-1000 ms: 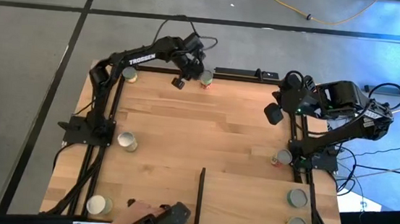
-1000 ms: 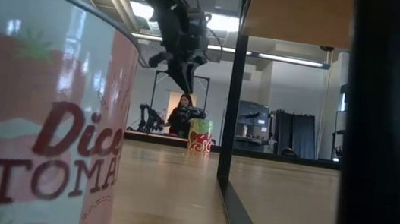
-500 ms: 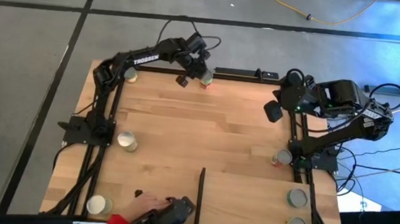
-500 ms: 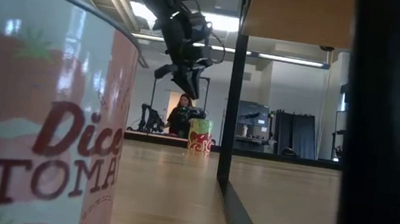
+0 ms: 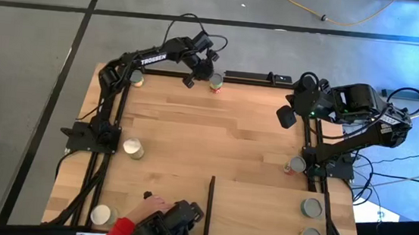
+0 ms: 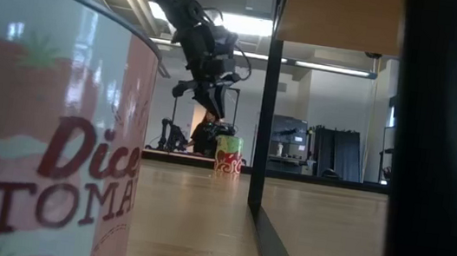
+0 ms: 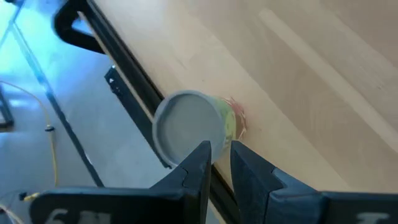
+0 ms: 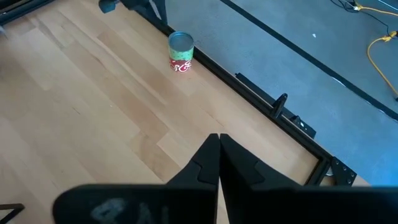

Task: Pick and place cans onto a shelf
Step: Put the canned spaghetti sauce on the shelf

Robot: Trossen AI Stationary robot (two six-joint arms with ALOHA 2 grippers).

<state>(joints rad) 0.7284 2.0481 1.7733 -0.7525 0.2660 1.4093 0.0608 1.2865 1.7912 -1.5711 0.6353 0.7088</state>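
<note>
The step in hand looks like the approach to a pick: the left gripper (image 5: 202, 70) hangs over the far edge of the desk (image 5: 192, 143), just beside and above a can (image 5: 215, 82) that stands upright near the black rail. In the left wrist view that can (image 7: 189, 126) sits just ahead of the jaws, which are parted only by a narrow gap and hold nothing; the can is plainly wider than that gap. So the next move, as I judge it, calls for spreading the jaws well apart, centring them over the can and lowering until the sides lie between the fingers, before closing and carrying it toward the shelf (image 5: 262, 213) at the near side. The can has a flat grey metal top and a label of green above red; it looks rigid and round, so a square grip across its width should hold. The right gripper (image 5: 287, 117) waits above the right edge of the desk, its jaws clenched together on nothing, the same can (image 8: 181, 51) far ahead of them.
</note>
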